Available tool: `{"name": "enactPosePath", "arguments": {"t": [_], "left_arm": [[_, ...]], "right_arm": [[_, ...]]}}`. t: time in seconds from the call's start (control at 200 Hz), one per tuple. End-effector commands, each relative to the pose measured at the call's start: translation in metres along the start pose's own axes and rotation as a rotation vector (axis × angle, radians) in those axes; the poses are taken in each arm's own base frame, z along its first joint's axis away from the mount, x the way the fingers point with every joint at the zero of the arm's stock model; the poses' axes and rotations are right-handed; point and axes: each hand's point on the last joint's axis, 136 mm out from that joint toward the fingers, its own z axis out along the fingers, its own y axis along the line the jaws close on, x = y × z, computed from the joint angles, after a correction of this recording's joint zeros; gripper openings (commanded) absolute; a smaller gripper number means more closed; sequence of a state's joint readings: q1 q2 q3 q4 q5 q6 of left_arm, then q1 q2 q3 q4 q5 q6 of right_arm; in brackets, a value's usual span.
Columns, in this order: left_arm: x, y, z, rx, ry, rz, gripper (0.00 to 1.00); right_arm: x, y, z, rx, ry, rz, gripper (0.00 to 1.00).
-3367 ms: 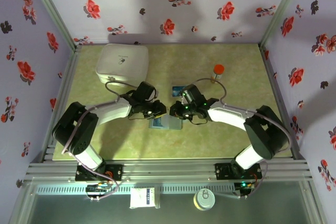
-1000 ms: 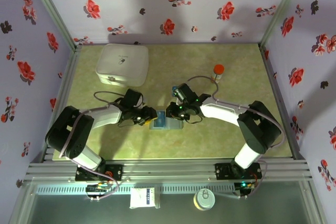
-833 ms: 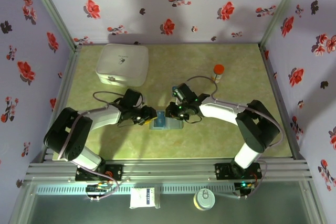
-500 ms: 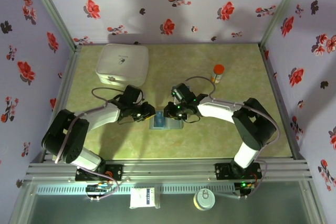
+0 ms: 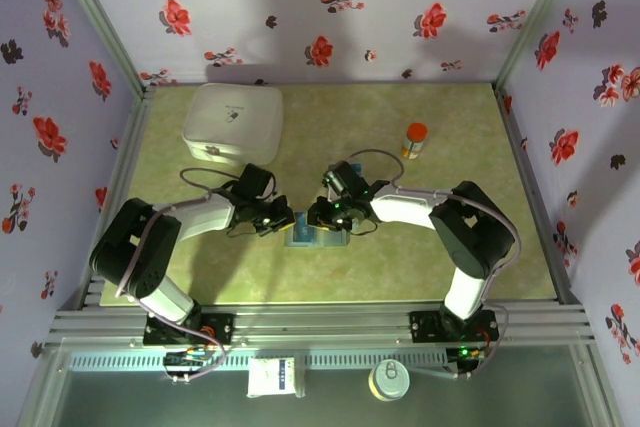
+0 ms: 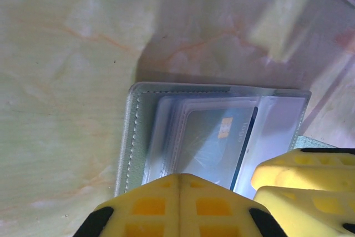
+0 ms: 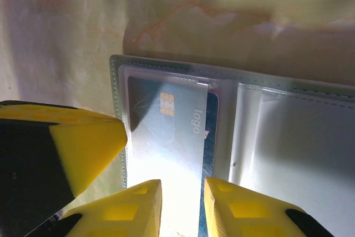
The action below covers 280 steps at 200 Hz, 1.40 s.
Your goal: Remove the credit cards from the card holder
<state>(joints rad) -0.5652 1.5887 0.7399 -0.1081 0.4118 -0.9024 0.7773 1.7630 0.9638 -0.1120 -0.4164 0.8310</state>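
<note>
Open card holder (image 6: 133, 131) flat on the bench (image 6: 66, 54), a card (image 6: 216, 137) in its clear sleeve; left end effector (image 6: 180, 177) closed at its near edge.

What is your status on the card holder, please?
Left hand shut at card holder edge. Right hand slightly open over blue card. Card still in its clear sleeve.

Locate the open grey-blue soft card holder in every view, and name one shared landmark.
Top external: slate grey-blue soft card holder just below picture centre.
Left wrist: holder at lower centre, running off the bottom.
Right wrist: holder from centre to the right edge.
Landmark: blue plastic chip card in its clear sleeve.
</note>
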Motion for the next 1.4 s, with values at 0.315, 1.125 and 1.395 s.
{"name": "enactPosePath", "arguments": {"t": [0.315,1.125,1.395], "left_arm": [[0.004,0.012,0.004,-0.043,0.022,0.018,0.0],[0.0,0.006,-0.002,-0.041,0.01,0.031,0.0],[-0.004,-0.006,-0.013,-0.018,-0.012,0.044,0.0]], "right_arm": [[-0.004,0.01,0.011,-0.027,0.024,-0.009,0.27],[0.0,-0.015,0.001,0.1,0.004,-0.015,0.27],[0.0,-0.014,-0.004,0.103,-0.005,-0.02,0.27]]}}
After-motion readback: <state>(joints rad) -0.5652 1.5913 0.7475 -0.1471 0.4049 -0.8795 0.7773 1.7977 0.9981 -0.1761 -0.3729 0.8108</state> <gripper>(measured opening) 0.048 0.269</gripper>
